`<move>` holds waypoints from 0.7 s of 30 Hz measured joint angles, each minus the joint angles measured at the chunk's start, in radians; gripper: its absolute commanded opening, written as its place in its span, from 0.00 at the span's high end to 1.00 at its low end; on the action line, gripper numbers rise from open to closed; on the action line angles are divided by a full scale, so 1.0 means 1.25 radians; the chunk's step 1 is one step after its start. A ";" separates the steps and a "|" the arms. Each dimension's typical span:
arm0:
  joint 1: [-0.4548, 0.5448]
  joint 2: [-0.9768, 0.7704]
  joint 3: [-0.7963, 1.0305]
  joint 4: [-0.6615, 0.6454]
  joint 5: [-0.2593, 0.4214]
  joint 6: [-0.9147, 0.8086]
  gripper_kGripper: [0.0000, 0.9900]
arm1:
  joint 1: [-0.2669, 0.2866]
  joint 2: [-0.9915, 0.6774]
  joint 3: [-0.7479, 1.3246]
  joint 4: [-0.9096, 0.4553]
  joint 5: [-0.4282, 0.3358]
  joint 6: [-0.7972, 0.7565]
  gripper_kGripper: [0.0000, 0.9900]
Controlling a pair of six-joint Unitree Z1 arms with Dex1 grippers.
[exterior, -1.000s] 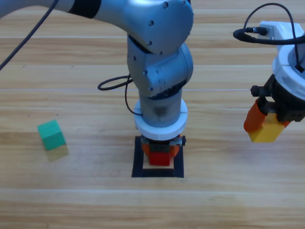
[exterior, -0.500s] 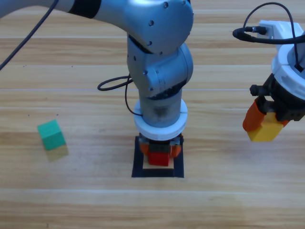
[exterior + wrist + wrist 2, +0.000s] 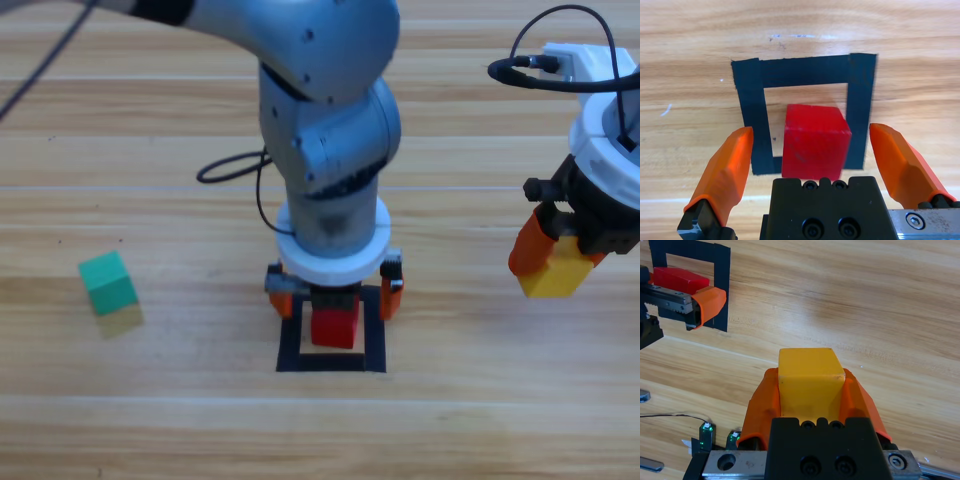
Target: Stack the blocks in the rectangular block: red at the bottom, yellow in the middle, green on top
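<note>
Since a second ago the left claw (image 3: 335, 290) has spread its jaws wide and let go of the red cube (image 3: 334, 327), which sits free between them. Pale wooden planks make up the desk (image 3: 180, 420). On it, the black tape square (image 3: 290, 345) holds the red cube on bare wood, towards the edge nearer the arm. Off to the right, the right claw (image 3: 553, 262) hangs above the desk, pinching the yellow cube (image 3: 556, 278). Well apart on the left, the green cube (image 3: 107, 282) rests alone on the wood.
</note>
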 measured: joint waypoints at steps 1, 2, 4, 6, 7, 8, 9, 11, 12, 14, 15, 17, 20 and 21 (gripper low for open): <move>0.000 -0.013 0.000 0.002 0.003 0.000 0.00 | 0.002 0.000 0.000 0.000 0.000 0.003 0.99; -0.001 -0.030 0.000 0.010 0.005 0.000 0.00 | 0.004 0.000 0.000 0.000 -0.001 0.006 0.99; -0.001 -0.067 -0.008 0.035 0.007 0.000 0.00 | 0.012 0.000 0.000 0.000 -0.006 0.014 0.99; -0.003 -0.110 -0.043 0.083 0.010 0.000 0.00 | 0.024 0.000 -0.003 0.000 -0.020 0.031 0.99; -0.003 -0.126 -0.063 0.107 0.014 0.001 0.00 | 0.029 0.000 -0.007 0.001 -0.030 0.041 0.99; -0.005 -0.146 -0.094 0.140 0.024 0.002 0.00 | 0.037 0.003 -0.021 0.011 -0.039 0.053 0.99; -0.006 -0.167 -0.121 0.173 0.034 0.006 0.00 | 0.044 0.007 -0.047 0.030 -0.045 0.062 0.99; -0.006 -0.223 -0.143 0.224 0.059 0.028 0.00 | 0.063 0.029 -0.132 0.088 -0.069 0.105 0.99; -0.004 -0.257 -0.137 0.238 0.065 0.046 0.00 | 0.073 0.047 -0.185 0.123 -0.076 0.126 0.99; 0.009 -0.314 -0.103 0.243 0.066 0.091 0.00 | 0.090 0.087 -0.270 0.179 -0.077 0.147 0.98; 0.027 -0.348 -0.073 0.243 0.066 0.130 0.00 | 0.102 0.120 -0.326 0.216 -0.077 0.166 0.98; 0.073 -0.385 -0.036 0.244 0.058 0.201 0.00 | 0.121 0.175 -0.420 0.278 -0.077 0.185 0.98; 0.189 -0.411 -0.002 0.244 0.015 0.341 0.00 | 0.153 0.277 -0.563 0.352 -0.076 0.221 0.98; 0.223 -0.414 0.005 0.244 0.002 0.383 0.00 | 0.161 0.307 -0.597 0.365 -0.076 0.241 0.98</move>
